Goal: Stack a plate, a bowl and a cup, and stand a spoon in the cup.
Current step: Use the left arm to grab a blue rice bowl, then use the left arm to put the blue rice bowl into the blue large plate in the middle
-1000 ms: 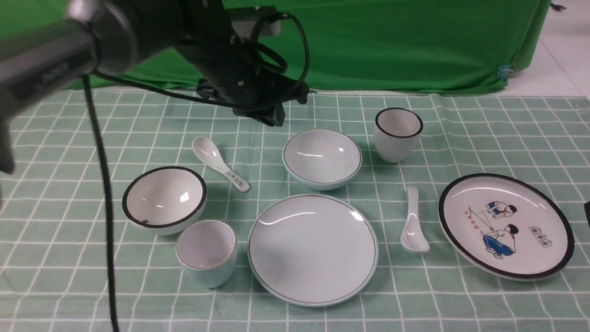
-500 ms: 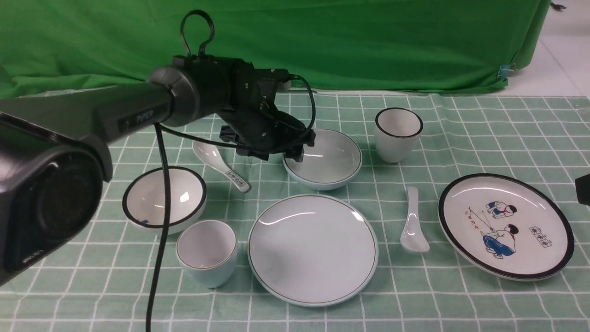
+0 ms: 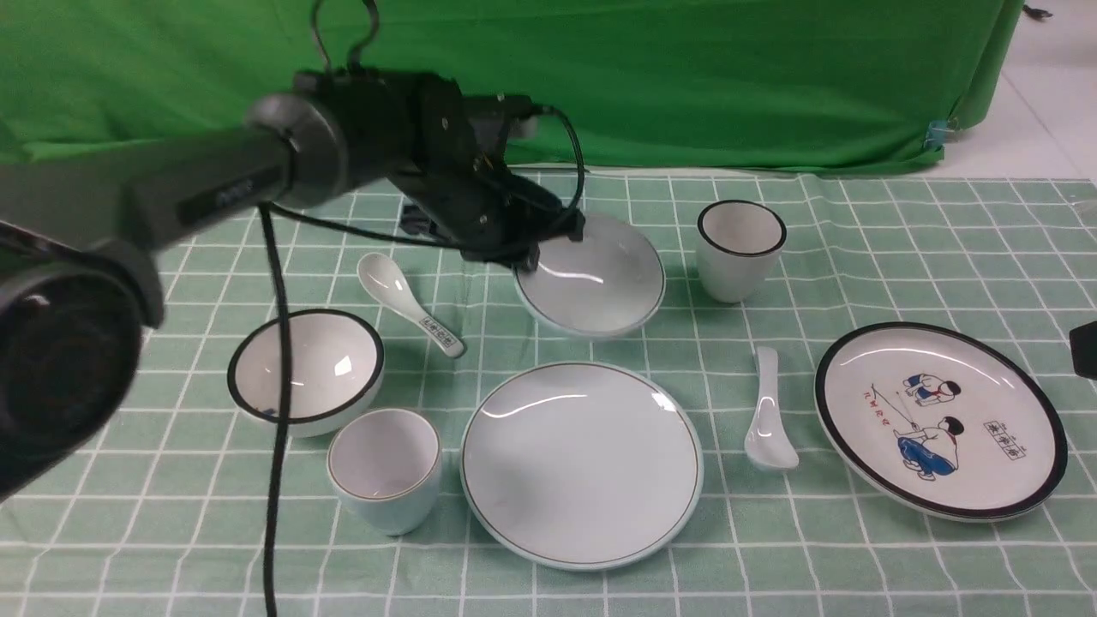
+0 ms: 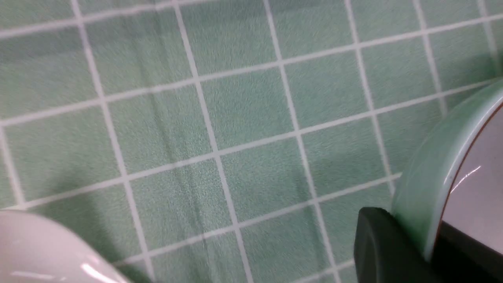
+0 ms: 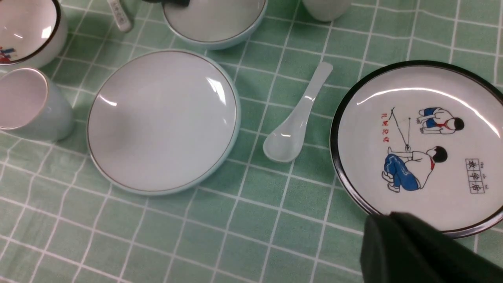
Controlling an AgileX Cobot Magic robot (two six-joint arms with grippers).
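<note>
Pinching bowl at left rim

The left gripper has come down from high over the back of the bench to the bowl. Its jaws, which were at the rim half a second ago, now pinch the bowl's left rim. The bowl has risen off the cloth and tilted, so its hollow faces the front camera more. At the right edge, the right gripper sits slightly higher in view.

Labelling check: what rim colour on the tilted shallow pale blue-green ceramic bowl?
The bowl has a thin dark rim line; front view shows it best.
</note>
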